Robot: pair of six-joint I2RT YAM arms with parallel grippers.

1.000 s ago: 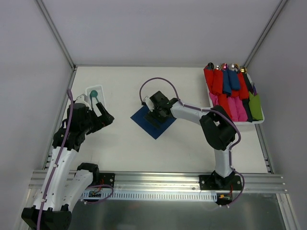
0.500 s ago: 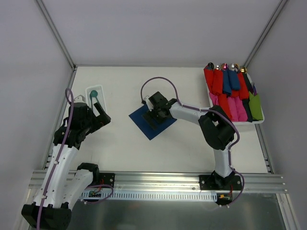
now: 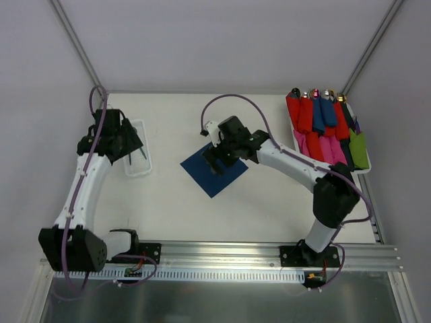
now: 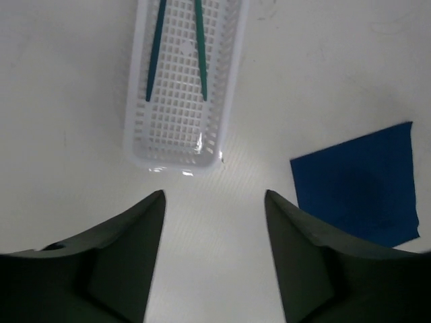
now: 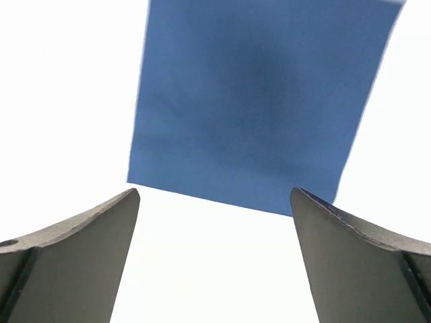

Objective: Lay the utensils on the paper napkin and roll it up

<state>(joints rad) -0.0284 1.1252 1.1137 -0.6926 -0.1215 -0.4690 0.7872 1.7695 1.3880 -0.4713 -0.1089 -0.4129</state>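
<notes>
My left pincer (image 4: 214, 196) hangs released, its jaws apart with nothing between them, just short of the near end of the white mesh basket (image 4: 176, 149). Two teal utensils (image 4: 199, 54) lie lengthwise in that basket. Further right, the navy paper napkin (image 3: 217, 182) lies flat and unrolled on the table (image 3: 168, 215). My right pincer (image 5: 215, 196) hovers over its edge, spread wide and grasping nothing. At the far right, a white tray (image 3: 343, 172) holds coloured rolled bundles (image 3: 330, 151).
</notes>
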